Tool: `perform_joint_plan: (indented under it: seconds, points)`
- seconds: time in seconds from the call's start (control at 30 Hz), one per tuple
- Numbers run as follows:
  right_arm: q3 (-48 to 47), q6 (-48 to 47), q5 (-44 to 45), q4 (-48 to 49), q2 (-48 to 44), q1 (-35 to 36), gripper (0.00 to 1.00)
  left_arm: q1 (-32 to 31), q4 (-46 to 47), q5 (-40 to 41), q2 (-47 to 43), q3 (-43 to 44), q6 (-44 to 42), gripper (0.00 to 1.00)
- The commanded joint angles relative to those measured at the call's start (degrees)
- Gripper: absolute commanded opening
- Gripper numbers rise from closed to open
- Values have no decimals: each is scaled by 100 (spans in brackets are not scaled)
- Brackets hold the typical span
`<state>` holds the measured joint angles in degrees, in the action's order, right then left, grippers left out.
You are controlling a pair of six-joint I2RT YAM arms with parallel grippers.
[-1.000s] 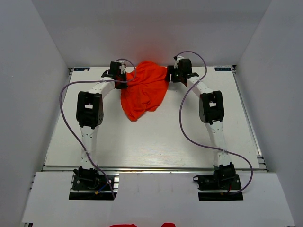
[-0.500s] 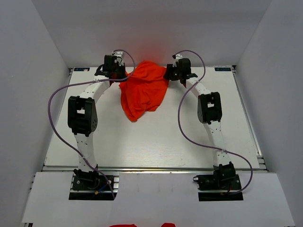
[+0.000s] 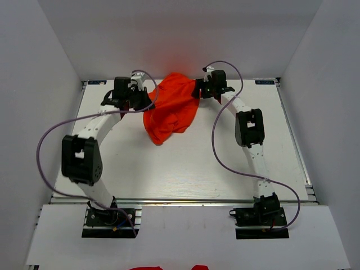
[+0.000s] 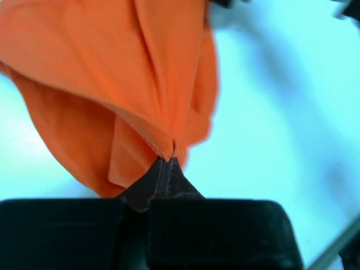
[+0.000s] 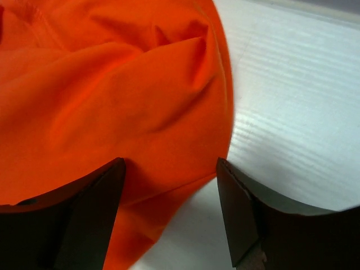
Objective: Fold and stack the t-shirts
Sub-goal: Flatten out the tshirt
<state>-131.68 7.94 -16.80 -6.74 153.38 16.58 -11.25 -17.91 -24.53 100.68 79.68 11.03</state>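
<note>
A bright orange-red t-shirt (image 3: 170, 107) lies bunched at the back middle of the white table (image 3: 169, 163). My left gripper (image 3: 140, 99) is shut on the shirt's left edge; the left wrist view shows its jaws (image 4: 167, 161) pinching a hemmed fold of the cloth (image 4: 112, 79), which hangs lifted in front of them. My right gripper (image 3: 198, 90) is open at the shirt's right edge. In the right wrist view its fingers (image 5: 95, 208) stand wide apart over the cloth (image 5: 101, 95), with the shirt's edge between them.
White walls enclose the table on the back, left and right. Purple cables (image 3: 222, 152) loop from both arms over the table. Two bits of orange-red cloth (image 3: 146, 268) show at the bottom edge, below the arm bases.
My left arm has risen, lifting the shirt's left edge with it. My right gripper has shifted slightly left at the shirt's right edge.
</note>
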Motion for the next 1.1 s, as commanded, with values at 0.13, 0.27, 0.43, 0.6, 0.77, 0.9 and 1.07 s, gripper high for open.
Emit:
perform_joint_plan:
  seconds: [0.13, 0.27, 0.43, 0.6, 0.77, 0.9, 1.07]
  points:
    - [248, -767, -297, -1566, -379, 372, 56, -36, 463, -447, -1815, -1392, 242, 0]
    - [493, -1067, -519, -1603, -607, 522, 0, -36, 464, -158, -2017, -1464, 242, 0]
    - [1662, -575, -693, -367, -1791, 443, 0, -36, 464, 229, -2245, -1403, 181, 0]
    - [2426, -357, -395, 592, -2970, 460, 0, -36, 464, 642, -2509, -1403, 181, 0]
    - [3410, -433, 341, 1631, -4461, 452, 0, -36, 464, 1319, -2712, -797, 15, 0]
    - [3175, -1081, 949, 1606, -5245, 452, 0, -36, 911, 1776, -2905, 9, -258, 0]
    - [2621, -1822, 2097, 1491, -5985, 478, 0, -36, 1149, 2364, -2905, 925, -724, 0]
